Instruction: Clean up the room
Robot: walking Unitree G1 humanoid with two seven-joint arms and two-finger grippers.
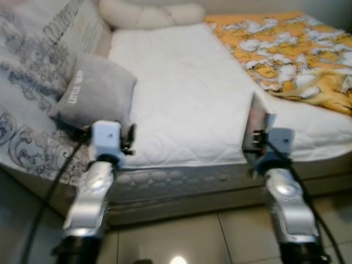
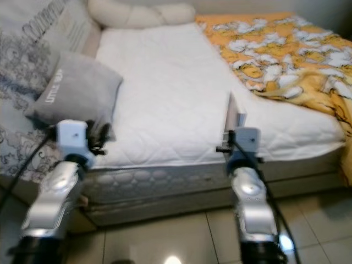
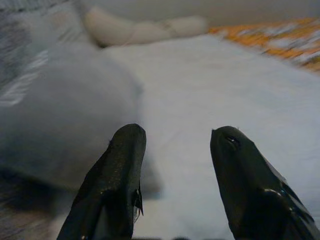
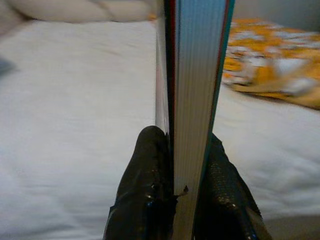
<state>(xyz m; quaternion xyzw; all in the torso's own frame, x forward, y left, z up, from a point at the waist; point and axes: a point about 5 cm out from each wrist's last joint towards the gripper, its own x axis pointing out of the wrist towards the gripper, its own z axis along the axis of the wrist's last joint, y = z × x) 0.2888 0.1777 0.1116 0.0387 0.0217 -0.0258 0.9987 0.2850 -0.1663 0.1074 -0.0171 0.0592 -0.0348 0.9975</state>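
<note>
One wide bed with a white quilted mattress (image 1: 181, 93) takes up most of the scene, its foot edge meeting a pale tiled floor (image 1: 192, 239). Across the mattress's far right side lies a rumpled orange-and-white patterned blanket (image 1: 291, 49). Along its left side sits a large grey-and-white printed cushion (image 1: 33, 71), and against that cushion leans a smaller plain grey pillow with white lettering (image 1: 96, 93). At the head of the mattress lies a long cream bolster (image 1: 151, 14).

Two silver arms reach toward the mattress's foot edge. The left gripper (image 3: 175, 150) hovers just beside the grey pillow, fingers spread apart — nothing between them. The right gripper (image 4: 175, 165) is clamped on a thin book with a teal cover edge (image 4: 192, 75), held upright on its edge above the mattress's foot — near the orange blanket.
</note>
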